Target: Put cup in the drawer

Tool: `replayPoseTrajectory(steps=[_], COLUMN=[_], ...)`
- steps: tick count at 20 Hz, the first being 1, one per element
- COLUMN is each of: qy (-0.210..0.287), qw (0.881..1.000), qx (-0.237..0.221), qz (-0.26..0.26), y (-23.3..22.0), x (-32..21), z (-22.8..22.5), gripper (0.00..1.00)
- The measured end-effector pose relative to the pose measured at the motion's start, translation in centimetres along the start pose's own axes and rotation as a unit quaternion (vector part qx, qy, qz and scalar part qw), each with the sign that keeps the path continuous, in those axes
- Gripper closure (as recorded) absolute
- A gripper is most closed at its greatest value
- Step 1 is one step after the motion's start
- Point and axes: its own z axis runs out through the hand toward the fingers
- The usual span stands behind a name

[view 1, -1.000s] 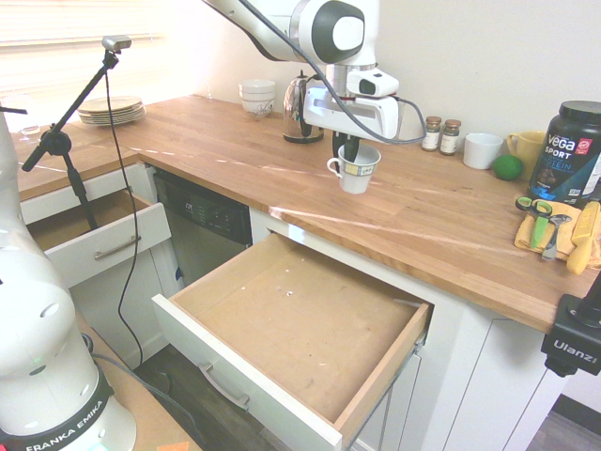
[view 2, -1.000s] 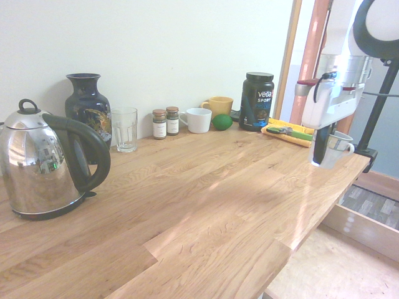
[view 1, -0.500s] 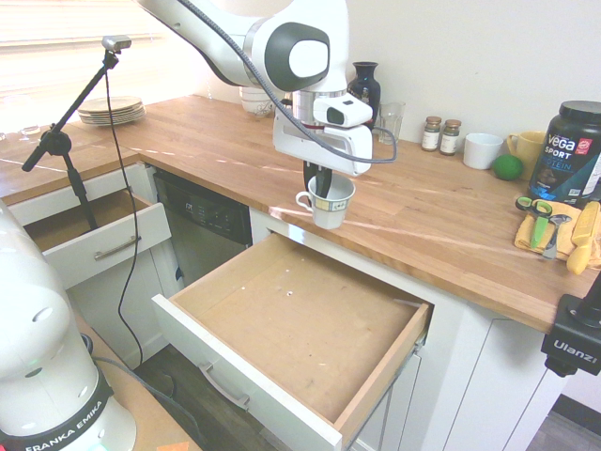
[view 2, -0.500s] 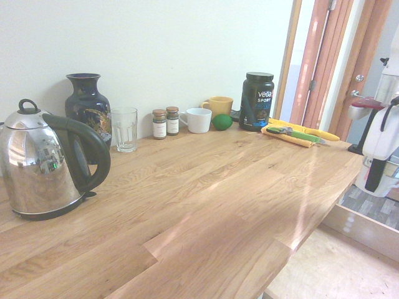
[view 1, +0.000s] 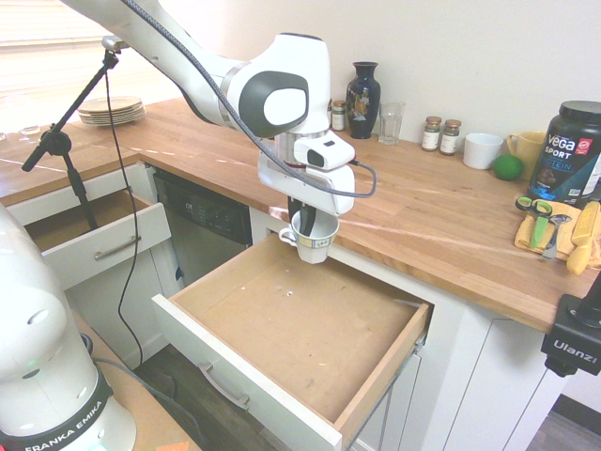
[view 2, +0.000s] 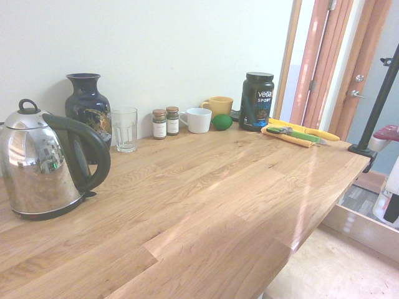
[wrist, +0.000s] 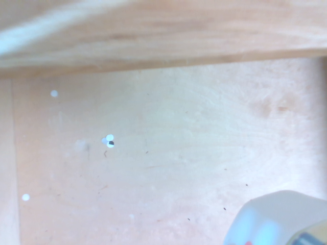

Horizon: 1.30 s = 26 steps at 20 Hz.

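Cup [view 1: 315, 240], white with a patterned band and a side handle, hangs in the grasp of the pincer [view 1: 302, 218], which is clenched on its wall. It is held above the rear part of the large drawer [view 1: 291, 310], just off the table's front edge.

That drawer stands pulled out, its white front panel carrying a metal bar handle [view 1: 223, 387]; inside, on the light-brown wood, there are only small white spots and dark specks. To one side a smaller drawer [view 1: 106, 246] is also open, above a white cabinet door, with the dark-fronted dishwasher [view 1: 207, 218] between the two.

Along the wall on the table [view 2: 206, 205] stand a steel kettle [view 2: 43, 165] with a black handle, a dark blue vase [view 2: 88, 109] with a gold design, a clear drinking glass [view 2: 125, 129], two small corked jars [view 2: 159, 124], a plain white mug [view 2: 198, 121], a yellow mug [view 2: 221, 106], a green round item [view 2: 222, 122] and a black tub [view 2: 256, 101] marked Vega Sport. Near the tub, green- and yellow-handled utensils [view 2: 302, 134] lie on a yellow cloth [view 1: 554, 230]. A stack of plates [view 1: 112, 111] sits in the far corner.

The table is wood-grained, with bright streaks of light across it — beyond it, a door [view 2: 368, 93] with a metal lever.
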Motion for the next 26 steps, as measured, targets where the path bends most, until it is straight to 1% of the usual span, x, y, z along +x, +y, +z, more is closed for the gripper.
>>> replayPoseTrajectory(steps=[8,14,17,21,26], qy=[-0.010,-0.014,-0.011,-0.004,0.000], qw=[1.000,1.000,1.000,0.998,0.996], qx=[-0.013,-0.019,-0.014,-0.013,-0.023], qz=[0.001,-0.001,-0.017,-0.068,-0.082], y=[-0.5,-0.8,-1.3,-1.5,-1.5], x=[0.7,0.9,0.8,0.7,0.8], z=[5.9,11.3,13.1,14.9,16.5], gripper=[1.00,1.00,1.00,1.00,1.00])
